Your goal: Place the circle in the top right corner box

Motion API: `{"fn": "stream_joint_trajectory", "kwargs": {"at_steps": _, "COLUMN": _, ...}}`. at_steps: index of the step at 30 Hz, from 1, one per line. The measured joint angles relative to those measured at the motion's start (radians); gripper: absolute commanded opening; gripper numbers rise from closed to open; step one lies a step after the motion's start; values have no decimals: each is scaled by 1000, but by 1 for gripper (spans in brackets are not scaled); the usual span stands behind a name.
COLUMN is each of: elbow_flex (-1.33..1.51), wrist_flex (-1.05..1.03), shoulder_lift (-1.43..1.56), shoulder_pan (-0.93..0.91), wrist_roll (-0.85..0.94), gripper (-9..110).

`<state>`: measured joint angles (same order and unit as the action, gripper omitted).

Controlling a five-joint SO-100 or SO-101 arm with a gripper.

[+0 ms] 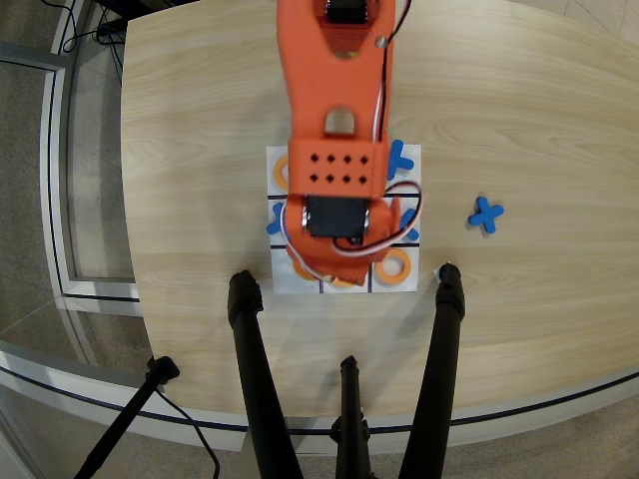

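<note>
Circle (pixel 396 265) in corner cell of board (pixel 411 160); no writing legible.

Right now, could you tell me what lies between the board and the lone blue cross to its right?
In the overhead view, only bare wooden table lies between the board and the lone blue cross.
</note>
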<state>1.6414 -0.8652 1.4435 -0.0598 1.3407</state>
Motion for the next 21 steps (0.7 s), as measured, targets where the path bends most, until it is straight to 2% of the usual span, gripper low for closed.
{"fn": "stream_joint_trajectory", "kwargs": {"at_steps": 21, "elbow_flex": -345, "wrist_flex": 5, "shoulder_lift": -407, "shoulder_pan": -49, "wrist_roll": 0, "gripper": 0}}
